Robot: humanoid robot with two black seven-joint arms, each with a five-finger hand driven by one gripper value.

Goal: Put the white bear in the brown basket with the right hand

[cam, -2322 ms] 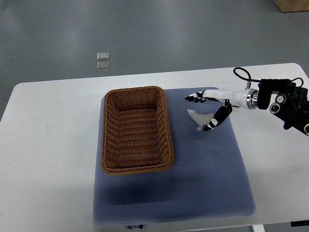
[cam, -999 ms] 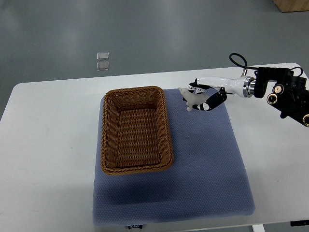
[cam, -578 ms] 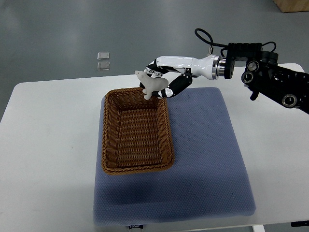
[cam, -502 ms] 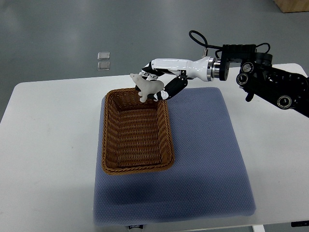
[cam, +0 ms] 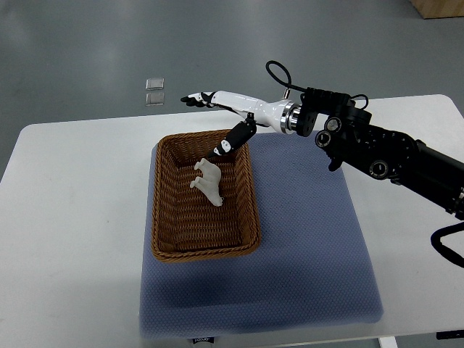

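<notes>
The white bear [cam: 207, 181] lies inside the brown wicker basket [cam: 168, 240], in its far half. My right hand [cam: 214, 117] is above the basket's far rim with its fingers spread apart and holding nothing; the thumb points down toward the bear, the other fingers reach left beyond the rim. The right arm [cam: 377, 152] comes in from the right edge. The left arm is out of view.
The basket stands on the left part of a blue-grey mat [cam: 312, 246] on a white table [cam: 72, 239]. Two small clear squares [cam: 154, 90] lie on the grey floor beyond the table.
My right hand carried the bear from the mat leftward over the basket, then opened. The bear has dropped into the basket.
</notes>
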